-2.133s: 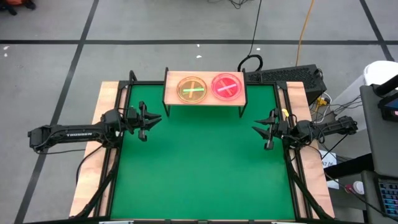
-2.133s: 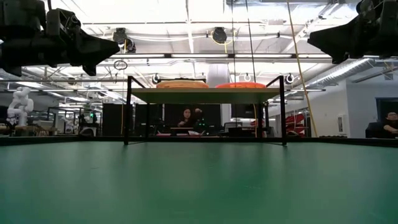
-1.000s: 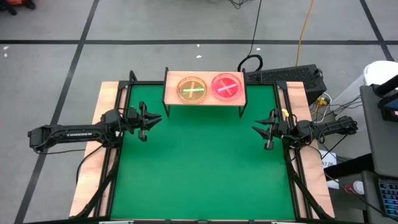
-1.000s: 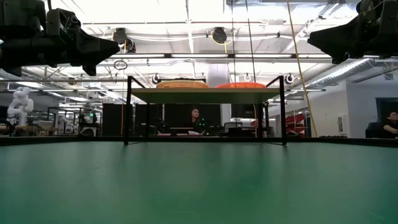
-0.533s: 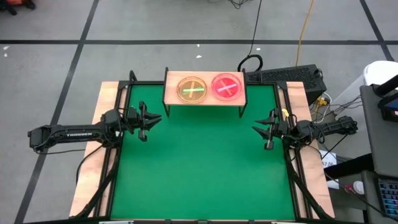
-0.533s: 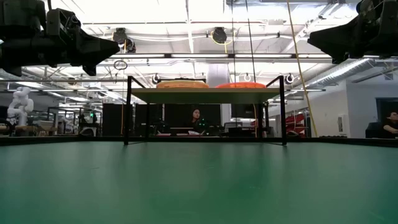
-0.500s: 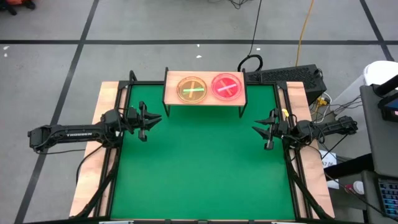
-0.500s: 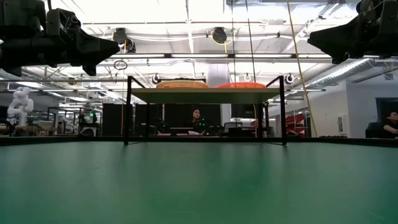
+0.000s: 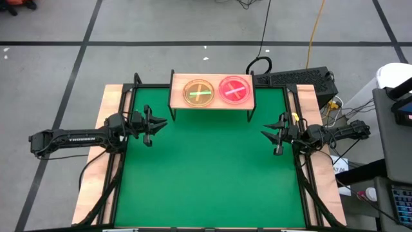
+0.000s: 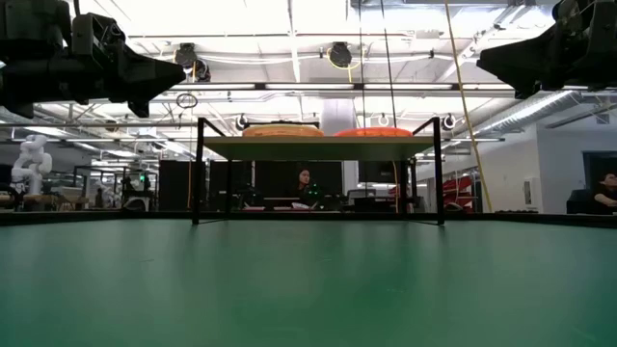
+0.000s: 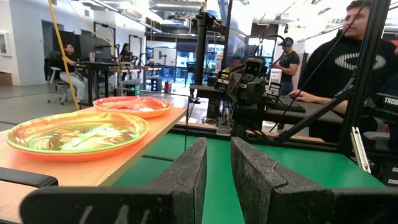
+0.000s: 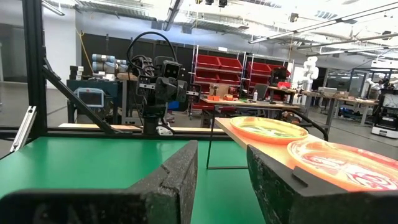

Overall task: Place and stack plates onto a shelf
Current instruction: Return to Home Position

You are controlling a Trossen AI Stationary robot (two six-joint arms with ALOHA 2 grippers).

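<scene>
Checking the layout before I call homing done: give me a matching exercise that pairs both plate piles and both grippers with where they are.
1. amber plates
2. pink plates
3. left gripper
4. right gripper

A. right half of the shelf
B. by the left edge of the table, fingers open, empty
C. left half of the shelf
D. by the table's right edge, fingers open, empty

Pairs: 1-C, 2-A, 3-B, 4-D

Amber plates (image 9: 200, 93) beside pink plates (image 9: 234, 89) on shelf (image 9: 177, 100)
</scene>
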